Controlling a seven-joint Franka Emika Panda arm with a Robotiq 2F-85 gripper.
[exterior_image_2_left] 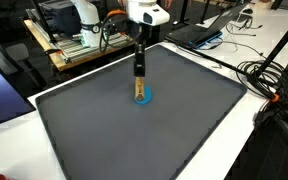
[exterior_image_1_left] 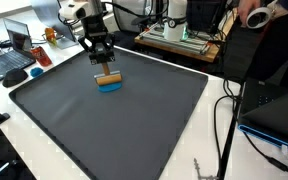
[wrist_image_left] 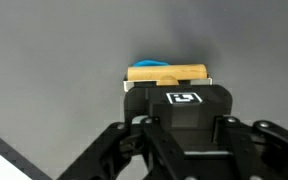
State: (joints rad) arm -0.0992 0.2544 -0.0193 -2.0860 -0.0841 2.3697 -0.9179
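Gripper, exterior view: pointing straight down over the middle of the grey mat, toward its far side, jaws closed on a wooden roller. The roller sits directly over a flat piece of blue dough lying on the mat, with no gap visible between them. A laptop stands on the table to the far left.

Gripper, exterior view: seen edge-on, upright, and narrow at the tip. The wooden roller is clamped low, and the blue dough shows beneath and beside it near the mat's centre. Cables lie to the right.

Gripper, wrist view: the black housing fills the lower frame. The wooden roller is held crosswise at the fingertips, and the edge of the blue dough peeks out behind its left end.
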